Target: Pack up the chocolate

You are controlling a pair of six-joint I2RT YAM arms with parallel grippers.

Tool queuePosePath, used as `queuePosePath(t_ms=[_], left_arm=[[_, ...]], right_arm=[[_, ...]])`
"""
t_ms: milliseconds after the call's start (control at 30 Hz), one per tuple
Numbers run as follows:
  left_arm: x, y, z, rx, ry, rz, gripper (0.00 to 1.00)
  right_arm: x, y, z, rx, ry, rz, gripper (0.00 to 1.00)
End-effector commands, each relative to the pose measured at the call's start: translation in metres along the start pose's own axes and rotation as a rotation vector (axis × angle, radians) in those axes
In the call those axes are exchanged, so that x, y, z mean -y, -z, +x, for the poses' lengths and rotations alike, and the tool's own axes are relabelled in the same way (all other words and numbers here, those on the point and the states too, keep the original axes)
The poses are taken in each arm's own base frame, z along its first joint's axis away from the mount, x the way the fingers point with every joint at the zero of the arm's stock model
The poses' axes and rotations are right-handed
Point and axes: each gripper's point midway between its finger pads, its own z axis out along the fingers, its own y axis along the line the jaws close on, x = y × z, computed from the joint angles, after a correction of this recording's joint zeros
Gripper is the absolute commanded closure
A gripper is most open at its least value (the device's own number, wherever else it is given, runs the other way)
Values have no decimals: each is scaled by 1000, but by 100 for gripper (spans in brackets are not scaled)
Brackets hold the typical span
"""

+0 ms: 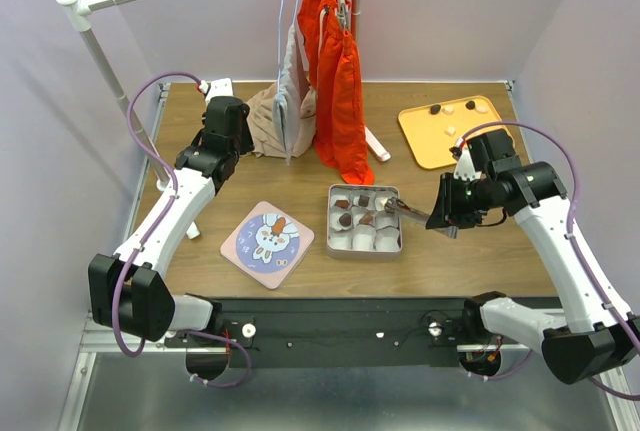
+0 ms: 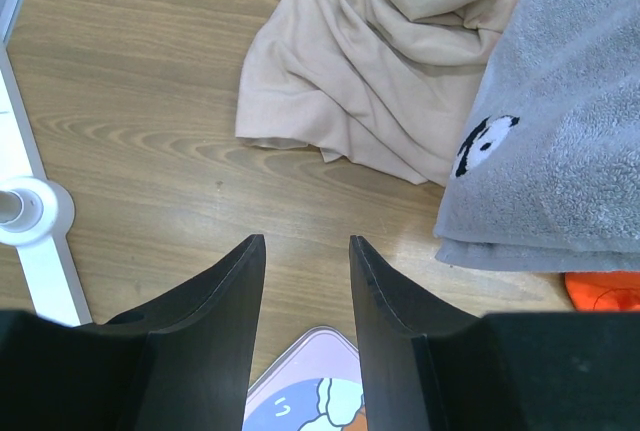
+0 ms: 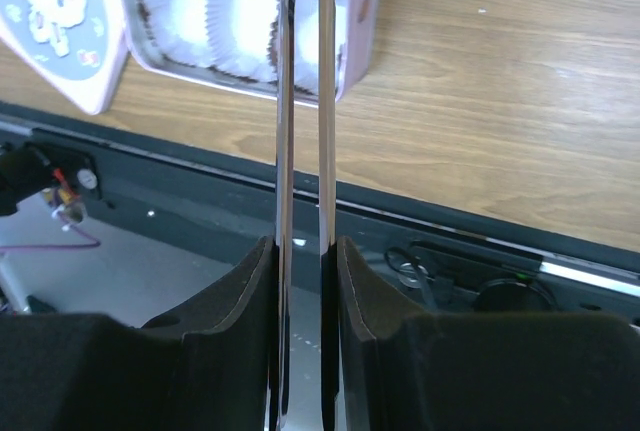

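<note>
Right gripper (image 3: 305,243) clamped on tweezers (image 3: 285,101); tips cut off at 12 o'clock, so whether they hold anything cannot be told. Chocolate (image 1: 344,219): several pieces in tin (image 1: 330,236), others on tray (image 1: 425,146) at 1 o'clock. Left gripper (image 2: 307,243) part open, empty; cloth (image 2: 370,71) at 1 o'clock.

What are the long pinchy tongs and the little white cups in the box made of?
The tongs look like metal: two thin, silvery, shiny strips. The cups look like paper: white, matte, with pleated, crinkly walls. The box is probably thin metal with a pinkish coat, since its wall is thin and smooth, but that is less sure.
</note>
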Motion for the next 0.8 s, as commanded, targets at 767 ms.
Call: queuePosePath(t_ms=[767], left_arm=[[-4, -4, -9, 20, -2, -18, 51]], right_arm=[[-3, 8, 2, -7, 26, 20, 80]])
